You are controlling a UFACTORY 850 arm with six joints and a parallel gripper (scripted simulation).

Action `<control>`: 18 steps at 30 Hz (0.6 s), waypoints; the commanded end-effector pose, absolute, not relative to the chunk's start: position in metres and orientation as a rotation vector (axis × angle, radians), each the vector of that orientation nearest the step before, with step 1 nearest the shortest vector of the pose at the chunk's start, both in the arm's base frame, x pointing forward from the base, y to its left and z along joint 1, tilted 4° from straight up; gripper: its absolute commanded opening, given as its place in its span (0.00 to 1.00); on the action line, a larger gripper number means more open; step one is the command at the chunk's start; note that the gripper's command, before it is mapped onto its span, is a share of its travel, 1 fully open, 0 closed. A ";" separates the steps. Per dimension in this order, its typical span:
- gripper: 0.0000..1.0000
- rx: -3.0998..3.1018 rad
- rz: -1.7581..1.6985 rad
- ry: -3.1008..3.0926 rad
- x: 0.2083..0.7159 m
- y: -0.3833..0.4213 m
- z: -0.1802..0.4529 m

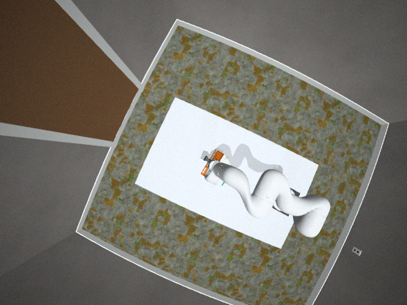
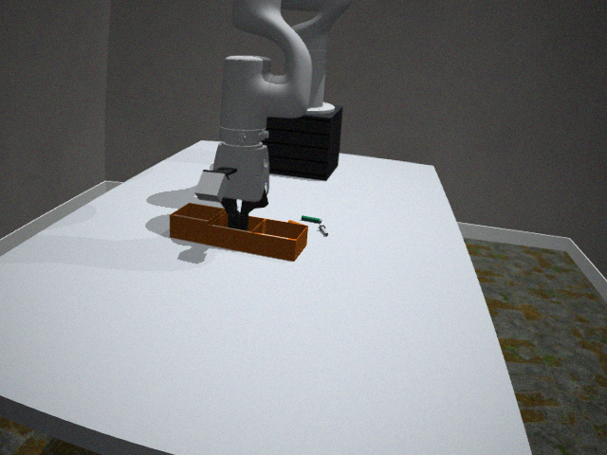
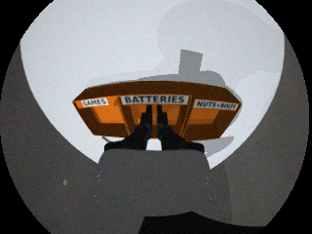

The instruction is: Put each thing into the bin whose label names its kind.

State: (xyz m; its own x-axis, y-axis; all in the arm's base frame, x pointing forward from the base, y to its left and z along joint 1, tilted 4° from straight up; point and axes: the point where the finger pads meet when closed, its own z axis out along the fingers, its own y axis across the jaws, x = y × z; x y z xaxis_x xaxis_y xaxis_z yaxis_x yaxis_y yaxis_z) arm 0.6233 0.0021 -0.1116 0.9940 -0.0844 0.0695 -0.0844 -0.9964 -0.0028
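Observation:
An orange bin (image 2: pixel 238 237) with three compartments stands on the white table; it also shows in the top view (image 1: pixel 210 162). In the wrist view (image 3: pixel 159 117) its labels read GAMES on the left, BATTERIES in the middle and NUTS+BOLTS on the right. My gripper (image 2: pixel 238 223) points straight down, with its fingertips inside the middle compartment. In the wrist view the fingers are slightly apart in front of the BATTERIES label, and I see nothing between them. A small green cylinder (image 2: pixel 310 218) and a small grey bolt (image 2: pixel 322 229) lie on the table just right of the bin.
The arm's black base block (image 2: pixel 303 144) stands at the far edge of the table, behind the bin. The table stands on a mottled floor (image 1: pixel 262 82) with a raised grey rim.

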 end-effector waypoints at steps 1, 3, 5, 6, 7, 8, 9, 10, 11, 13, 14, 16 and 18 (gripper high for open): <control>0.07 3.137 0.112 -0.133 0.624 0.002 -0.111; 0.07 3.137 0.112 -0.133 0.624 0.002 -0.111; 0.07 3.137 0.112 -0.133 0.624 0.002 -0.111; 0.07 3.137 0.112 -0.133 0.624 0.002 -0.111; 0.07 3.137 0.112 -0.133 0.624 0.002 -0.111; 0.07 3.137 0.112 -0.133 0.624 0.002 -0.109; 0.07 3.137 0.112 -0.133 0.624 0.002 -0.108; 0.07 3.137 0.112 -0.133 0.624 0.002 -0.107; 0.07 3.137 0.112 -0.133 0.624 0.002 -0.105; 0.07 3.137 0.112 -0.133 0.624 0.002 -0.103; 0.07 3.137 0.112 -0.133 0.624 0.002 -0.101; 0.07 3.137 0.112 -0.133 0.624 0.002 -0.099; 0.07 3.137 0.112 -0.133 0.623 0.002 -0.096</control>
